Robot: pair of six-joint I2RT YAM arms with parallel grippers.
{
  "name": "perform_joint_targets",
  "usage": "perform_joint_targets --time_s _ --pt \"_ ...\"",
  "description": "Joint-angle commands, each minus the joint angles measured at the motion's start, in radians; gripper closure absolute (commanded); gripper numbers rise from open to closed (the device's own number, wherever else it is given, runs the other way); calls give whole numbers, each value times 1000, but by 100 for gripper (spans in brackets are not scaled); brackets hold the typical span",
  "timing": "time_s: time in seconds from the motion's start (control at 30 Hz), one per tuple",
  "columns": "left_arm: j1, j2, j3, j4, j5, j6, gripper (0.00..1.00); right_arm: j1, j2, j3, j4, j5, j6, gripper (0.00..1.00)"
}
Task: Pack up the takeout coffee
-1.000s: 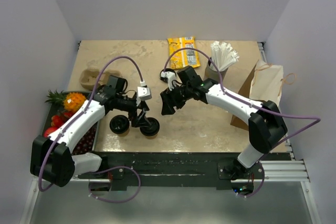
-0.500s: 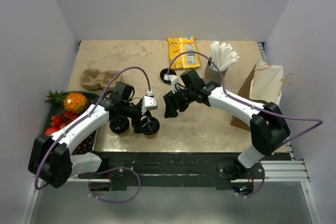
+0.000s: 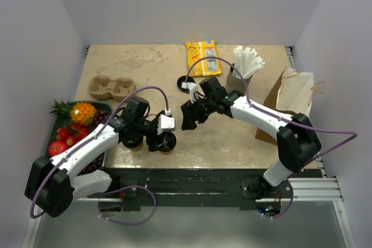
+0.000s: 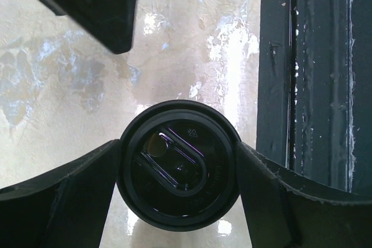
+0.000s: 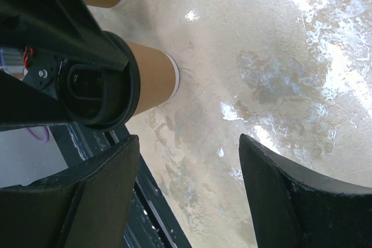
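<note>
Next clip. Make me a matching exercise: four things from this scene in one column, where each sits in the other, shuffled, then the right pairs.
1. moulded cardboard two-cup carrier
2. yellow snack packet
3. kraft-brown paper bag
4. black-lidded brown paper cup

A. between the fingers of the left claw
B. far edge of the table, near the middle
C. right side of the table
D. left side of the table, both wells empty

Pairs: 1-D, 2-B, 3-C, 4-A
</note>
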Motion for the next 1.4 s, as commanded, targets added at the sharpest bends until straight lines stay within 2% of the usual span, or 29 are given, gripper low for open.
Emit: perform_joint_targets --time_s 0.0,0.13,0.23,0.6,0.73,0.9,1.03,1.2,1.37 --pt "-41 -60 -95 -3 -105 95 18 1 -14 1 35 -21 10 27" --pt "-50 -119 -195 38 -222 205 18 -1 -5 9 31 -16 10 27" --pt "-54 -109 -254 77 -277 230 18 -1 6 20 26 -15 9 27" --pt "-57 54 -208 163 -268 83 18 -1 36 52 29 -10 6 27" --pt "-10 146 -96 78 -150 45 18 -1 41 73 21 2 -10 27" --pt "64 170 -22 51 -66 -18 18 -1 39 112 -14 15 -39 27" --pt "145 155 -11 23 -13 11 18 -1 33 138 -31 30 -57 27" --pt "156 111 -1 -18 40 63 13 -1 35 147 -54 42 -74 27" --pt "156 74 48 -14 135 33 8 -1 41 162 -69 30 -128 26"
